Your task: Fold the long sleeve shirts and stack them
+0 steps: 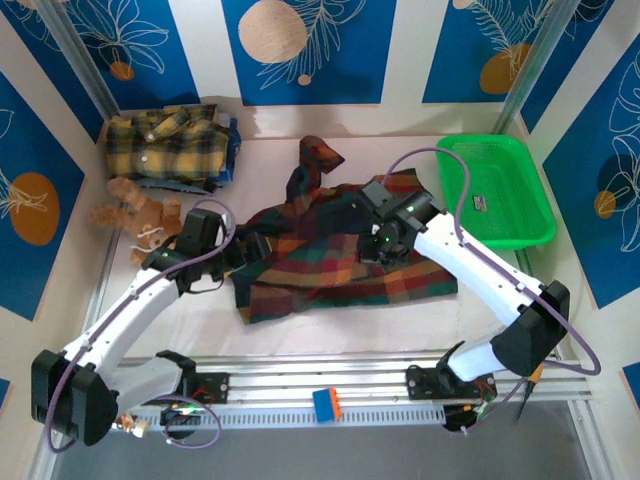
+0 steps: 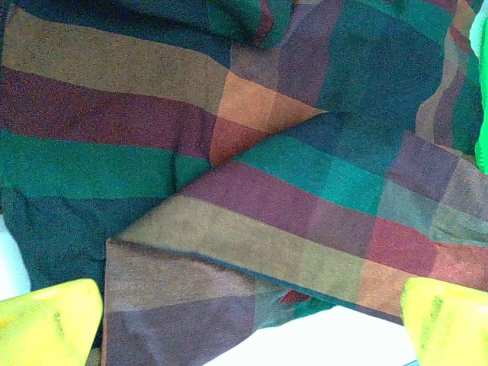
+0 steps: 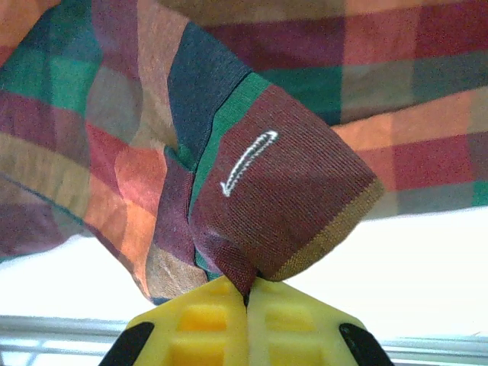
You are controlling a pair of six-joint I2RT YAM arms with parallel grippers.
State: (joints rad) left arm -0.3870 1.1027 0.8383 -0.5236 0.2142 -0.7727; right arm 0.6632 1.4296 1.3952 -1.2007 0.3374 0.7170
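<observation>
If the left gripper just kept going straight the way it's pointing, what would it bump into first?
Most likely the dark plaid shirt: its folded cloth lies straight ahead of the open left gripper, though depth is hard to judge.

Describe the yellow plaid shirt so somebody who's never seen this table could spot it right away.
Start at the white table and go to its far left corner. The yellow shirt lies bundled there, just behind the teddy bear. Its yellow and black plaid sets it apart from the dark plaid shirt spread mid-table.
</observation>
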